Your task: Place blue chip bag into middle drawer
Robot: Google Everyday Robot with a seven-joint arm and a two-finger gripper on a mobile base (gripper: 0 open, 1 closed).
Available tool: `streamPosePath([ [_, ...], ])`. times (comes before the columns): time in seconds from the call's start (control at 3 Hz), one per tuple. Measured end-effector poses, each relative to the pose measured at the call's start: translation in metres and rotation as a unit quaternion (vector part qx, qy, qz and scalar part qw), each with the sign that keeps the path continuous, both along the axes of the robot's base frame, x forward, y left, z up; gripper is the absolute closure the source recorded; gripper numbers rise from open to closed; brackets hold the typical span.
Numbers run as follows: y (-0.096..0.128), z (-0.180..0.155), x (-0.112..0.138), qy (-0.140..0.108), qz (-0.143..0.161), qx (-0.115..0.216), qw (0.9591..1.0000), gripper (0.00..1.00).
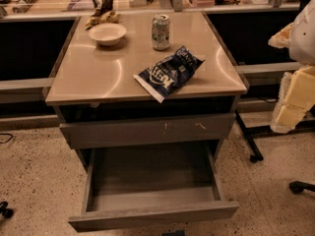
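One bag lies flat on the top near its front edge, one corner overhanging. It is likely light, crinkly, slippery foil (contents crushable), so pinch the overhanging white-edged end gently. The drawer stands open below. The gripper hangs far right, well apart; it is open.

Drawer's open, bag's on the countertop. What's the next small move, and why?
Probably bring the gripper, in view at right, over the crinkled navy foil chip bag: it lies ungrasped at the front edge of the tan cabinet top, and the deep grey drawer stands open below.
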State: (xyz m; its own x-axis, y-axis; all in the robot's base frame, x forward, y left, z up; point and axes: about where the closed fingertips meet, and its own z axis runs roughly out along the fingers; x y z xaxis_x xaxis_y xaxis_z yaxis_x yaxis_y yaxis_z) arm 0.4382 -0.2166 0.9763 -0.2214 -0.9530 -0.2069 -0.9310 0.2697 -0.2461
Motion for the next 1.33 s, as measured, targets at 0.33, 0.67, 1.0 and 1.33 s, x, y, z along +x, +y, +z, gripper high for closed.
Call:
streamPosePath([
  [0.33,0.000,0.002,0.004,-0.011,0.004,0.004,0.9999,0.00],
  [0.67,0.006,0.008,0.033,-0.046,0.018,0.028,0.9984,0.00],
  [1.0,0.019,0.013,0.079,-0.083,0.032,0.064,0.9939,0.00],
  [1.33,0.039,0.016,0.134,-0.112,0.046,0.106,0.9869,0.00],
])
